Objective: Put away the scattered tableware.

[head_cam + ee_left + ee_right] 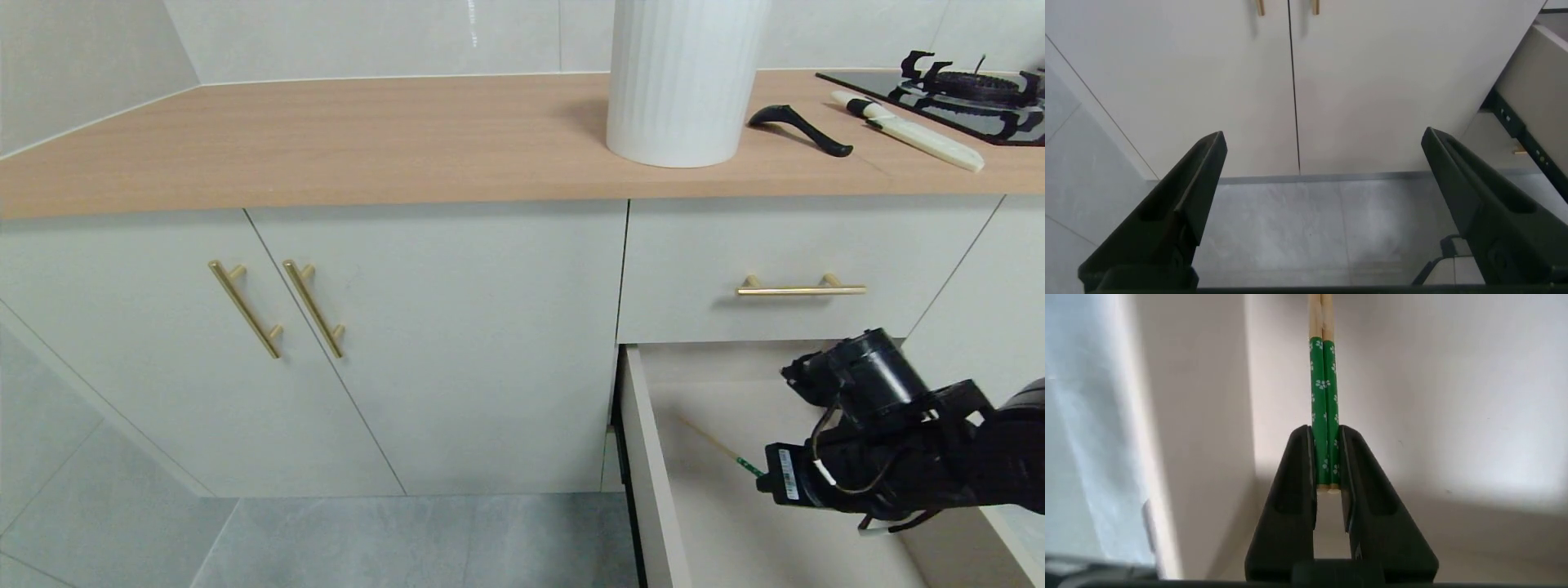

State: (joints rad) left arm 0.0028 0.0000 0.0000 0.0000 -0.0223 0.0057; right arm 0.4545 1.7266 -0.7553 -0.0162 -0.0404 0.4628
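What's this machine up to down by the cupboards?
The robot's right hand is clamped on a pair of green-ended chopsticks, holding them inside the open drawer. Its left hand is open and holds nothing, near the closed cupboard doors. A knife lies up on the countertop.

The bench (326,139) looks like matt wood-grain laminate. At one o'clock on it, the ribbed white canister (682,82) has a smooth satin sheen. The wall tiles (367,33) are glossy and the drawer handle (800,288) is brushed gold metal. The chopsticks (1323,400) are pale bare wood with green-painted ends, held between matt black plastic fingers (1290,490).
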